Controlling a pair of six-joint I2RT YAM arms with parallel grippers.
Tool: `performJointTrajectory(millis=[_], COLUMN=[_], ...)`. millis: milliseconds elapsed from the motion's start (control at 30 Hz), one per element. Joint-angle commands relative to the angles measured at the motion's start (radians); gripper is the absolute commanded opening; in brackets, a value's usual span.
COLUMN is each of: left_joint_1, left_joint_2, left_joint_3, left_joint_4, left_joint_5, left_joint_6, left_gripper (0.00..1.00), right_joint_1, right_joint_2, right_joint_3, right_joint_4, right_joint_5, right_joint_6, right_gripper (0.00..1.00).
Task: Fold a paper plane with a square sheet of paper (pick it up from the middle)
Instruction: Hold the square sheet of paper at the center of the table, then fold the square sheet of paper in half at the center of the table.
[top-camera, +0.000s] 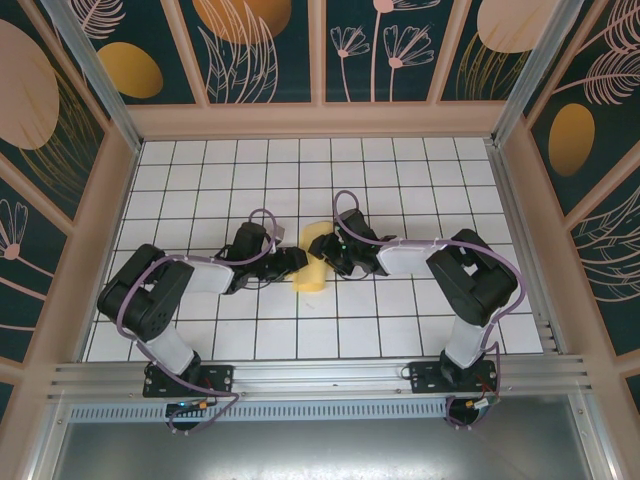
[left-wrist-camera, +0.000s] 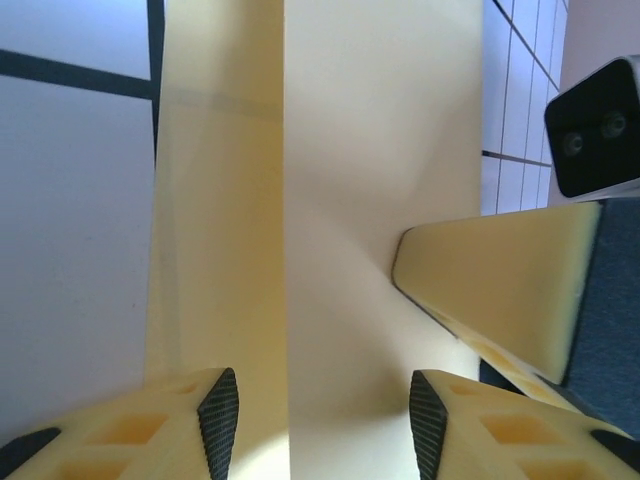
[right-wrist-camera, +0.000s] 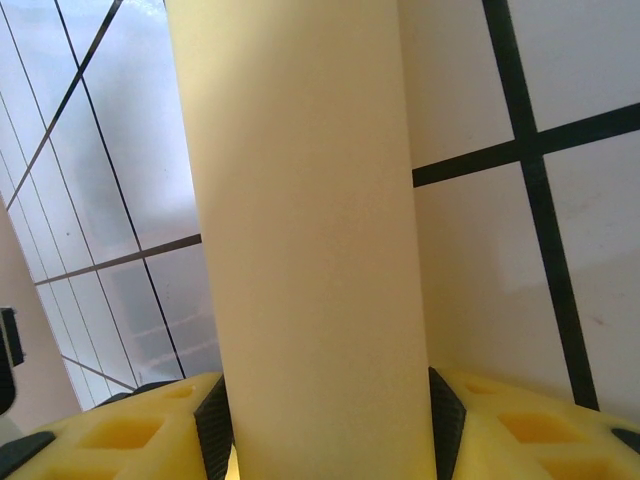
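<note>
The square sheet of paper (top-camera: 312, 260) is pale yellow-orange and bent into a narrow, curved band on the white grid table, between my two grippers. My left gripper (top-camera: 291, 263) reaches it from the left. In the left wrist view its jaws (left-wrist-camera: 325, 425) stand apart over the paper (left-wrist-camera: 380, 150), which has a lengthwise edge, and the pads touch nothing. My right gripper (top-camera: 338, 255) comes from the right; one of its fingers (left-wrist-camera: 490, 290) rests on the sheet. In the right wrist view the paper band (right-wrist-camera: 300, 200) fills the gap between both pads of the right gripper (right-wrist-camera: 330, 425). The paper plane is out of view.
The white tiled table (top-camera: 400, 170) is walled by patterned panels (top-camera: 320, 50) at the back and sides. An aluminium rail (top-camera: 320, 375) runs along the near edge by the arm bases. Open tiles lie behind the paper.
</note>
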Motion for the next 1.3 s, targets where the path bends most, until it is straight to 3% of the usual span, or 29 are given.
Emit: performJointTrajectory(millis=[0,267,467,867,1067,1167,1267], left_joint_1=[0.007,0.008,0.008,0.009,0.010,0.011,0.010], left_joint_2=[0.018,0.009,-0.040,-0.062,-0.070,-0.069,-0.067], left_joint_3=[0.001,0.002,0.008,0.021,0.021,0.019,0.021], left_joint_4=[0.042,0.058,-0.049,-0.110,-0.119,-0.121,-0.120], left_joint_5=[0.033,0.039,-0.049,-0.087,-0.094,-0.093,-0.089], left_joint_6=[-0.006,-0.011,0.029,0.064,0.067,0.068,0.066], left_gripper=[0.50,0.34,0.26,0.12,0.12,0.12,0.12], right_joint_1=[-0.006,-0.008,-0.022,-0.065,-0.080,-0.101,-0.087], right_joint_2=[-0.021,-0.022,-0.039,-0.137,-0.180,-0.117,-0.078], right_joint_3=[-0.011,-0.008,-0.003,0.019,0.001,0.072,0.078], right_joint_4=[0.025,0.019,-0.001,-0.094,-0.109,-0.220,-0.192], right_joint_5=[-0.019,-0.020,-0.017,-0.009,0.041,-0.026,-0.078], right_joint_6=[-0.002,-0.007,-0.029,-0.135,-0.241,-0.268,-0.278], right_gripper=[0.55,0.56,0.58,0.72,0.68,0.61,0.55])
